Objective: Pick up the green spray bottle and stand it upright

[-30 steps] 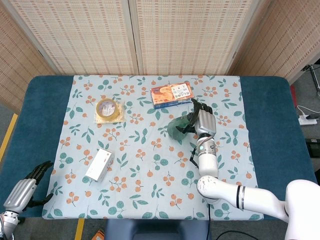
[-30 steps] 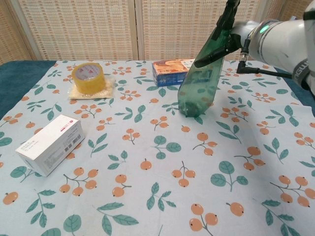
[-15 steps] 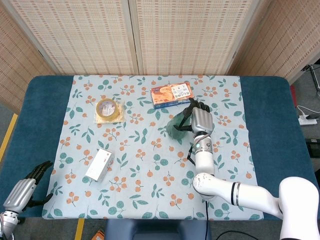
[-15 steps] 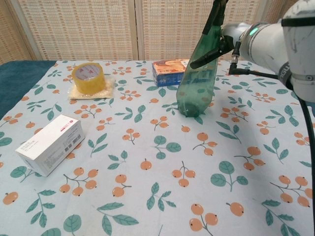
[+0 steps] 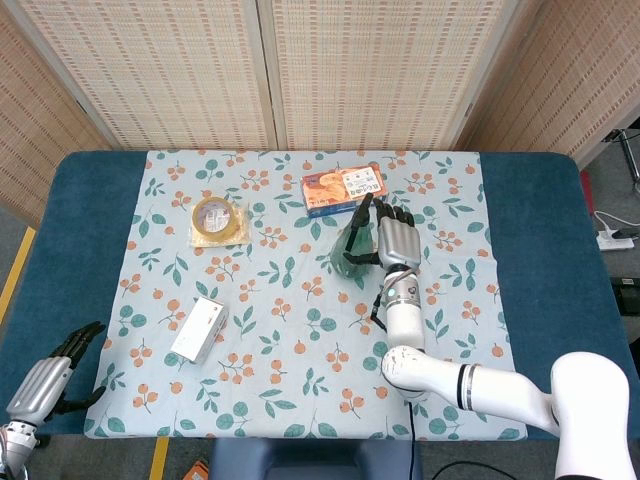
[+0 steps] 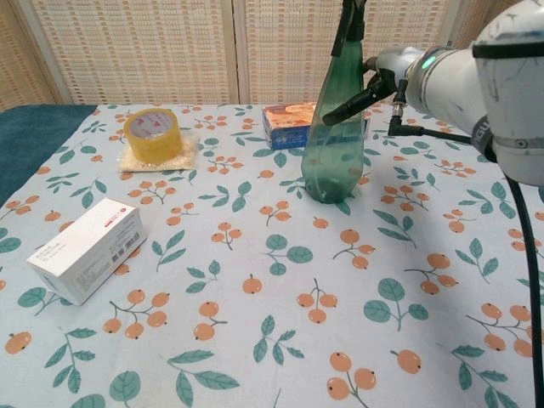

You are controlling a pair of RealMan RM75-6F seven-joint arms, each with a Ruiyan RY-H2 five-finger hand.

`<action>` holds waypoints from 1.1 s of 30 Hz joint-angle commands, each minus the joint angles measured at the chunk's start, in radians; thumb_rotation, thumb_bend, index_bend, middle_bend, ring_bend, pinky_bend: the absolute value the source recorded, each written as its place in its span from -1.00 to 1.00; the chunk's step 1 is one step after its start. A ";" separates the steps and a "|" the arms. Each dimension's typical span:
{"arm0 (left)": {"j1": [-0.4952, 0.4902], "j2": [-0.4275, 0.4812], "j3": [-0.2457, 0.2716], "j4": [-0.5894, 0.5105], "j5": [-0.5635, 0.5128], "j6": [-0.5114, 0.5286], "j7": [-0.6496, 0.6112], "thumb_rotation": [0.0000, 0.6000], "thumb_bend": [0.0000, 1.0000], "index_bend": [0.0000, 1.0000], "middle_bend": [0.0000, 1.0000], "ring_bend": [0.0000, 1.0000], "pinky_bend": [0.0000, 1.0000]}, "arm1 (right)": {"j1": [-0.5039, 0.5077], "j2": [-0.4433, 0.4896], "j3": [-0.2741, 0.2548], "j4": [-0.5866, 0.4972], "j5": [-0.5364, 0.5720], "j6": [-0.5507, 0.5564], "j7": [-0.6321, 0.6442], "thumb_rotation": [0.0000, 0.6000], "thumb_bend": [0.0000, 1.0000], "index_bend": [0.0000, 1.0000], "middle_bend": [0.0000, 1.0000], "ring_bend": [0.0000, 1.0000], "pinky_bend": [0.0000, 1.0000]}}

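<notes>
Right hand (image 5: 393,240) open, left hand (image 5: 45,384) idle

The spray bottle (image 6: 335,127) stood on the patterned cloth (image 5: 300,330) right of centre, its base on the fabric and its body close to upright, perhaps leaning slightly. The right hand (image 5: 393,240) was open beside it on the right. Just behind the bottle lay the snack box (image 5: 344,190), near the cloth's far edge. The tape roll (image 5: 217,218) sat on a flat packet to the far left. The carton (image 5: 199,329) lay nearer the front, left of centre, well apart from the bottle. The left hand (image 5: 50,378) hung off the table's (image 5: 85,200) front left corner.
</notes>
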 commanded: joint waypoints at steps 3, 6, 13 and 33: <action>0.001 0.000 0.000 -0.001 0.000 0.001 0.001 1.00 -0.48 -1.00 -1.00 -1.00 -0.66 | -0.013 0.024 -0.034 -0.047 -0.008 -0.006 -0.017 1.00 -1.00 -1.00 -0.89 -1.00 -1.00; 0.002 0.001 0.000 -0.003 0.001 0.004 0.003 1.00 -0.48 -1.00 -1.00 -1.00 -0.66 | -0.019 0.039 -0.054 -0.069 -0.014 -0.003 -0.029 1.00 -1.00 -1.00 -0.92 -1.00 -1.00; 0.003 0.003 0.000 0.001 -0.002 0.002 -0.006 1.00 -0.48 -1.00 -1.00 -1.00 -0.66 | -0.101 0.159 -0.131 -0.235 -0.079 0.041 -0.026 1.00 -1.00 -1.00 -0.96 -1.00 -1.00; 0.018 -0.007 -0.014 -0.012 -0.020 0.026 0.051 1.00 -0.47 -1.00 -1.00 -1.00 -0.66 | -0.780 0.383 -0.737 0.114 -1.068 0.494 0.530 1.00 -1.00 -1.00 -0.96 -1.00 -1.00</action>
